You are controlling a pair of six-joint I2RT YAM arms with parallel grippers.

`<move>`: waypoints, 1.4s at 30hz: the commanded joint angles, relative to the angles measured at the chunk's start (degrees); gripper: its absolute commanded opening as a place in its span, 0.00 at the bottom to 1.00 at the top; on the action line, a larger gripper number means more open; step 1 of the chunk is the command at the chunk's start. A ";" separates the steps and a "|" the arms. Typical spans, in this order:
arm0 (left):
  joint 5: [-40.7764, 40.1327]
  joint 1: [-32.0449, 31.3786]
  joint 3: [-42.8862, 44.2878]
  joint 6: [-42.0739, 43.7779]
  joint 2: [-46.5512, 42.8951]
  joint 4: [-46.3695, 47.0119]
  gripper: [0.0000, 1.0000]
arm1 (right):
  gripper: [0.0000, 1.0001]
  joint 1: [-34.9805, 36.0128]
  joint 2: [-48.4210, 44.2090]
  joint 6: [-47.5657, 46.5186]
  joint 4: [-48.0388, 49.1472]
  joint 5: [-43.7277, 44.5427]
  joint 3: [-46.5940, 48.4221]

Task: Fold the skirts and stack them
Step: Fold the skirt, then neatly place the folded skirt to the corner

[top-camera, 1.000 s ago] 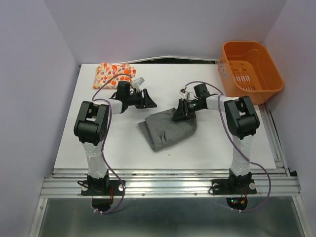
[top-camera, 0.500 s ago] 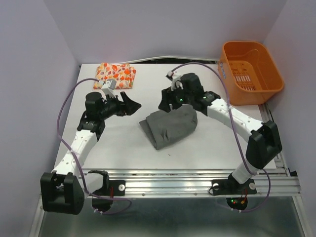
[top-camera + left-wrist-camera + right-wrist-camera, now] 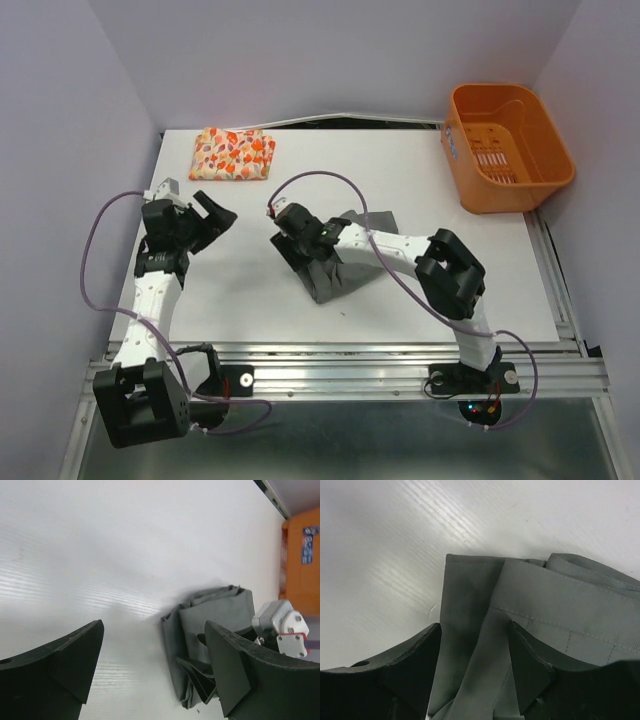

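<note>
Seen at the left of the overhead frame: the left gripper (image 3: 212,212) spread wide and holding nothing, well apart from both skirts, probably kept aside to leave room. Above it, in the upper left, the printed skirt (image 3: 233,153) lying folded, likely as the base of the stack. Found toward centre: the dark grey skirt (image 3: 345,275) in loose folds, with the right gripper (image 3: 298,243) at its left end, fingers astride the cloth's edge, seemingly to take a hold; cannot tell whether clamped.
</note>
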 commanded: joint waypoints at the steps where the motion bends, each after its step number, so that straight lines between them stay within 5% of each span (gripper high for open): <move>1: 0.76 4.41 4.48 -0.94 3.54 -2.70 0.93 | 0.61 -0.22 3.28 -0.28 0.54 5.20 4.31; 8: 2.69 4.68 3.78 -0.06 5.39 -0.68 0.93 | 0.59 -0.22 10.05 -0.19 0.98 6.77 5.37; 11: 1.90 4.68 0.54 0.81 4.60 -0.67 0.94 | 0.50 -0.22 13.57 -0.81 0.63 6.78 6.33; 17: 7.25 4.59 -4.83 0.20 4.77 2.39 0.94 | 0.01 -2.15 14.54 2.09 -1.38 4.06 10.01; 24: 21.23 3.89 -9.57 0.65 11.87 14.41 0.99 | 0.01 -10.31 8.74 11.13 -0.60 -14.80 13.37; 27: 21.33 0.29 -9.31 -0.50 15.56 20.12 0.99 | 0.01 -11.55 5.93 14.21 1.77 -19.74 12.14; 42: 20.70 -16.94 -8.70 -16.23 31.48 47.64 0.98 | 0.01 -17.18 5.57 20.73 7.66 -25.65 14.24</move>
